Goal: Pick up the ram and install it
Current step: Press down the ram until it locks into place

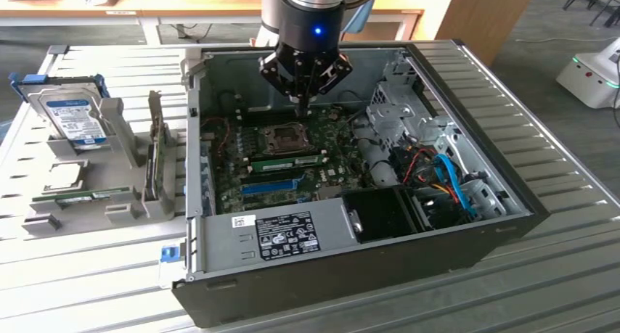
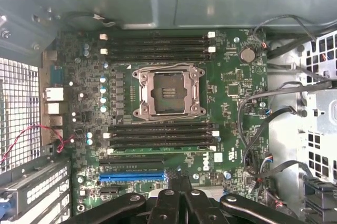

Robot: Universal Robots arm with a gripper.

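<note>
A thin green ram (image 1: 83,197) with pale labels lies flat on the grey holder (image 1: 58,217), at the exterior view's left, outside the computer case. Another green stick (image 1: 287,161) sits in a memory slot just below the CPU socket (image 1: 287,137). In the wrist view this stick (image 2: 158,149) lies along the lowest black slot. My gripper (image 1: 303,112) hangs inside the open case above the socket, shut and holding nothing. Its dark fingers (image 2: 167,203) meet over the motherboard (image 2: 231,108), near the blue slot (image 2: 131,176).
A silver hard drive (image 1: 72,115) with a blue label stands upright at the back of the holder. A tall card (image 1: 155,155) stands on edge beside the case wall (image 1: 194,166). Cables and a drive cage (image 1: 436,166) crowd the case's right side.
</note>
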